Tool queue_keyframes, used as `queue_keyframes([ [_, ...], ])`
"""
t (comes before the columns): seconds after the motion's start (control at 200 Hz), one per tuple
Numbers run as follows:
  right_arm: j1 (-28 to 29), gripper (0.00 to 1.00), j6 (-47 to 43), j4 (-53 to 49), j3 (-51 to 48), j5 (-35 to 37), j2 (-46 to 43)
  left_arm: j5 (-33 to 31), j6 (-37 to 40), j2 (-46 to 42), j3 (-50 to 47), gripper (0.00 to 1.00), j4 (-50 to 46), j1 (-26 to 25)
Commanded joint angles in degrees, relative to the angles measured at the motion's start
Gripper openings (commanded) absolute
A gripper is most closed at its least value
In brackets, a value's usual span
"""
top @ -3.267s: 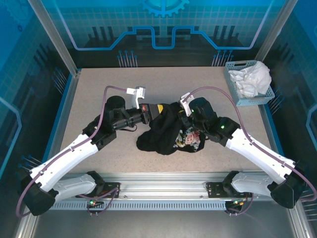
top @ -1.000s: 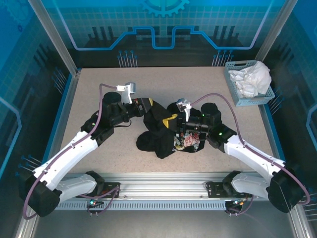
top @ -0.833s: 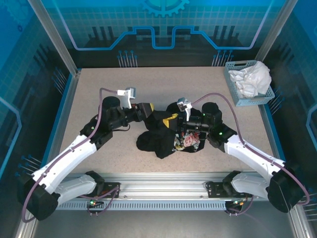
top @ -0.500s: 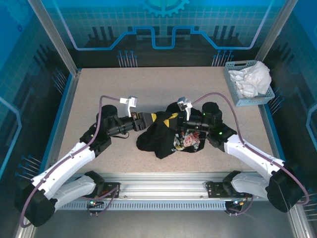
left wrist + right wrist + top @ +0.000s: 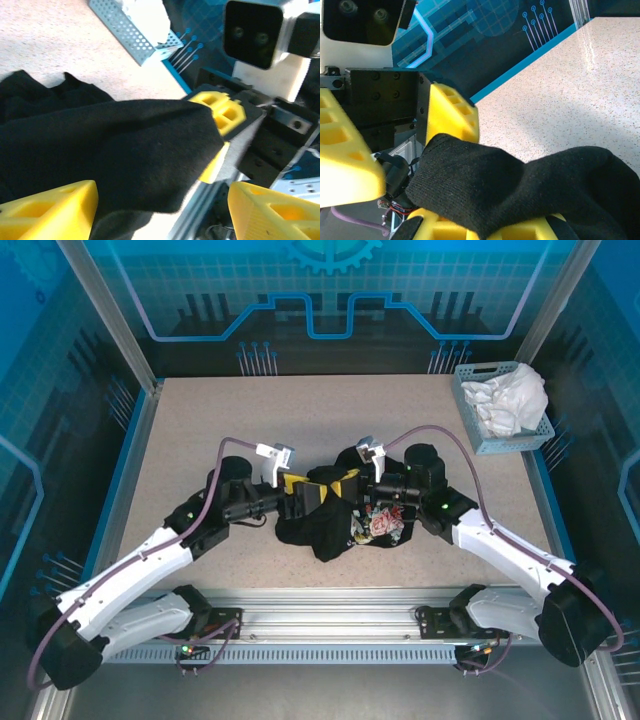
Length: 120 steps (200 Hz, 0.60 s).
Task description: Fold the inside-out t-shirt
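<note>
**Top view.** The inside-out t-shirt (image 5: 322,530), black, lies bunched in a heap at the middle of the table (image 5: 200,420), its printed graphic (image 5: 380,525) turned up on the heap's right side. Both arms reach inward and meet over the far edge of the heap. Left pincer (image 5: 303,495) — yellow fingers spread wide; in its own wrist view a fold of the black cloth lies between them, unclamped. Right pincer (image 5: 347,480) — closed on a raised fold of the t-shirt; from the left wrist, its yellow fingers are seen pinching the tip of that fold just ahead of the left pincer. In the right wrist view the same fold drapes over the closed fingers, with one finger of the left pincer just behind it. A blue perforated basket (image 5: 500,445) holding crumpled white cloth (image 5: 510,395) stands at the table's far right corner, well apart from the heap.
</note>
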Motion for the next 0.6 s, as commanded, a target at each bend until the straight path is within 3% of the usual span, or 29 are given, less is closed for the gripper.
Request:
queue_keyframes([
  [0.0, -0.7, 0.0, -1.8, -1.7, 2.1, -1.5, 0.2, -3.7, 5.2, 2.6, 2.8, 0.64, -2.1, -0.3],
  [0.085, -0.6, 0.0, -4.3, -4.3, 2.6, -2.6, -0.4, -2.9, 5.3, 4.2, 3.5, 0.44, -0.3, -0.3],
  [0.16, -0.7, 0.0, -8.4, -8.9, 3.2, -2.7, -1.5, -2.3, 5.5, 5.0, 4.1, 0.2, 0.6, -0.2],
  [0.235, -0.8, 0.0, -12.3, -16.1, 5.0, 0.7, -2.6, -1.6, 5.2, 4.8, 4.7, 0.0, 0.8, -0.2],
  [0.275, -0.8, 0.01, -13.1, -21.3, 7.1, 6.4, -2.6, -0.7, 4.5, 4.5, 5.0, 0.0, 0.8, -0.1],
  [0.38, -0.4, 0.07, -8.1, -39.0, 16.3, 32.1, 0.7, 3.1, -0.9, 4.1, 6.4, 0.0, 0.5, -0.2],
  [0.475, 2.8, 0.16, -7.5, -45.0, 19.9, 41.7, 2.6, 5.1, -8.8, 4.2, 6.3, 0.0, 3.5, -0.6],
  [0.595, 7.0, 0.25, -7.2, -44.8, 19.4, 48.4, 0.6, 1.8, -12.4, 4.7, 6.5, 0.0, 3.9, -1.2],
])
